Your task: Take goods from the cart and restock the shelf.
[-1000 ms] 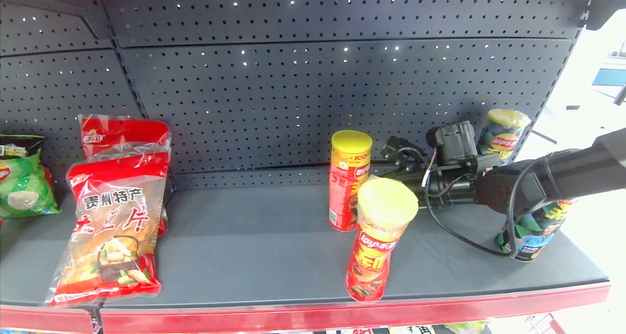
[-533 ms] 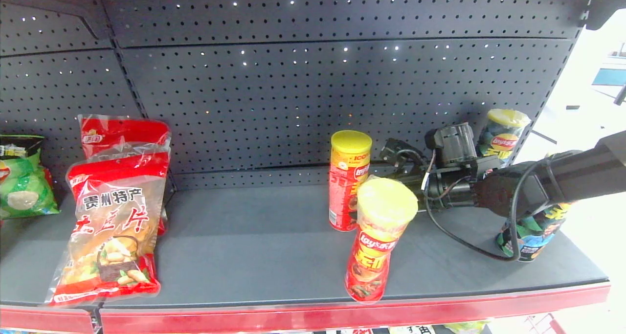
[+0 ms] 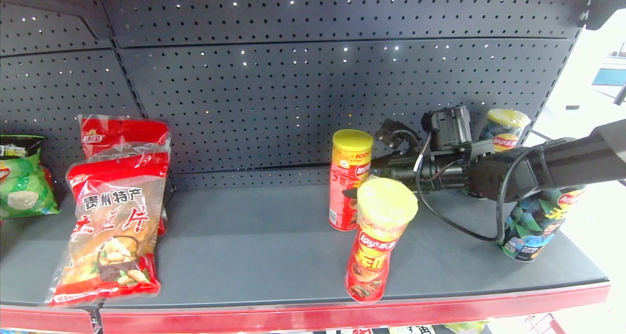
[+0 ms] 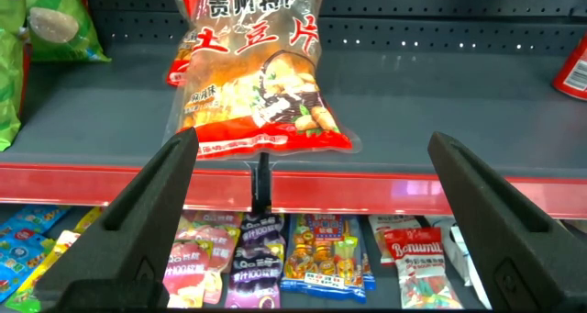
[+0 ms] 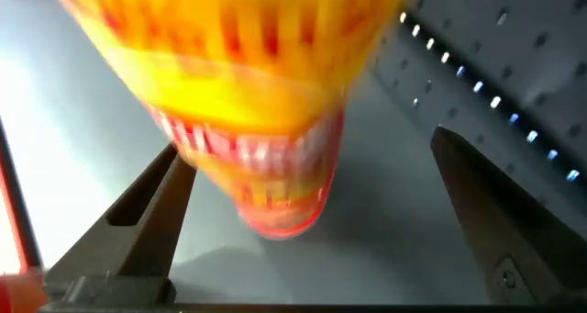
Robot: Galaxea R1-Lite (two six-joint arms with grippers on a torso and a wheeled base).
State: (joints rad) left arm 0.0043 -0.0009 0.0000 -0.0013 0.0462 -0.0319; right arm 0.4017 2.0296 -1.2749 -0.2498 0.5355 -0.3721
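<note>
red chip can (image 3: 349, 177) with a yellow lid stands upright near the back of the shelf (image 3: 254, 246). we see it between the spread, released fingers of the right gripper (image 5: 307, 148); whether they touch it we cannot tell. a second red can (image 3: 379, 236) stands just in front. the left gripper (image 4: 312, 137), fingers also released, faces the shelf's front edge near a red snack bag (image 4: 252, 65).

On the shelf (image 3: 254, 246), the bags (image 3: 115, 216) lean at 9 o'clock. The rear can (image 3: 348, 177) stands mid-shelf, the front can (image 3: 379, 238) at its 5 o'clock and the third can (image 3: 533, 226) at 3 o'clock.
</note>
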